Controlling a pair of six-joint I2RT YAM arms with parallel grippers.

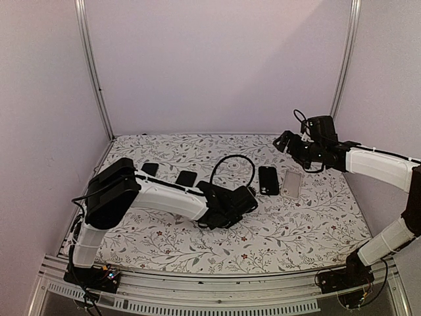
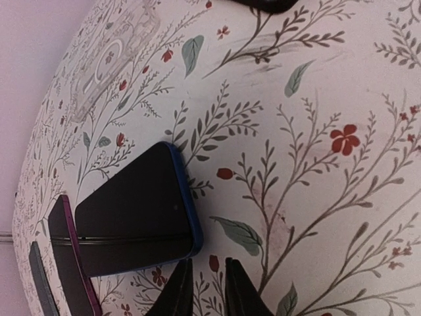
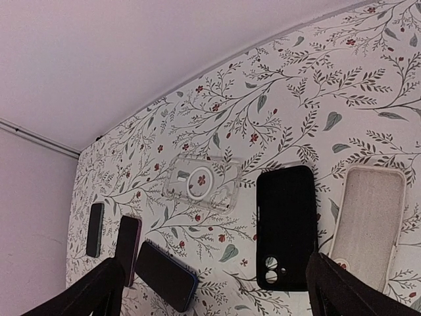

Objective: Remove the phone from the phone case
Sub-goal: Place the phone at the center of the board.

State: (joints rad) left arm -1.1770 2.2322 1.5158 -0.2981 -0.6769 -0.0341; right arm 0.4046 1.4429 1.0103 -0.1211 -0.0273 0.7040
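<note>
On a floral cloth (image 1: 316, 224), a dark phone (image 3: 95, 229) and a maroon phone (image 3: 128, 249) are seen at the left. Beside them a blue-edged phone (image 2: 135, 217) is laid flat, hidden under the left arm from above; whether its blue rim is a case cannot be told. The left gripper (image 2: 207, 293) is held just beside that phone's corner, its jaws parted by a narrow gap with nothing between, while further right a clear case (image 3: 200, 183), a black case (image 1: 268, 180) and a beige case (image 3: 368, 227) are laid out below the raised right gripper (image 3: 214, 259), which is spread wide and empty.
</note>
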